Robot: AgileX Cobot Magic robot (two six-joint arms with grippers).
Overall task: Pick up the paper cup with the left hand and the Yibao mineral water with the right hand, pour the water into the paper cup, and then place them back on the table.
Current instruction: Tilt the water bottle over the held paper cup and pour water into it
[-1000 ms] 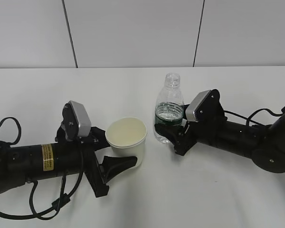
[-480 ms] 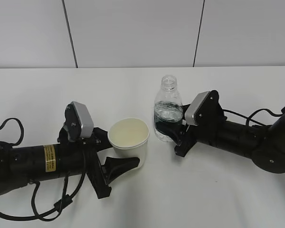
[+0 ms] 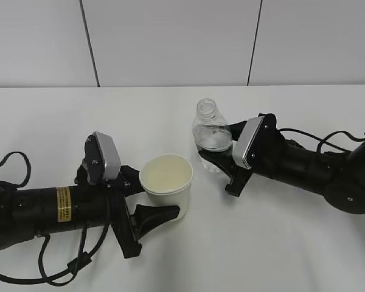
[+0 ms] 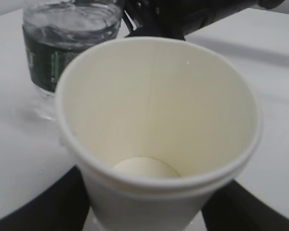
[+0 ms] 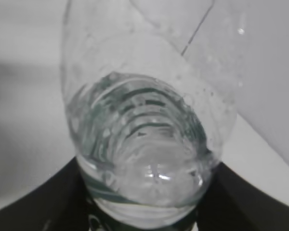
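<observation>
The cream-white paper cup [image 3: 166, 184] stands upright and empty, held between the fingers of my left gripper [image 3: 147, 204] just above the white table [image 3: 274, 243]. In the left wrist view the cup [image 4: 159, 130] fills the frame with a black finger [image 4: 48, 211] on each side. My right gripper [image 3: 222, 159] is shut on the Yibao mineral water bottle [image 3: 210, 135], lifted and tilted left, its open neck towards the cup. The right wrist view shows the bottle [image 5: 149, 139] close up with water inside, between black fingers [image 5: 241, 202]. The bottle's green label also shows in the left wrist view [image 4: 67, 48].
The right arm [image 3: 310, 170] lies along the table at right, the left arm [image 3: 42, 210] at left with loose black cables. A white panelled wall [image 3: 170, 42] runs behind the table's far edge.
My right gripper has lifted the bottle off the table and tipped it left towards the cup. My left gripper has shifted the cup slightly right.
</observation>
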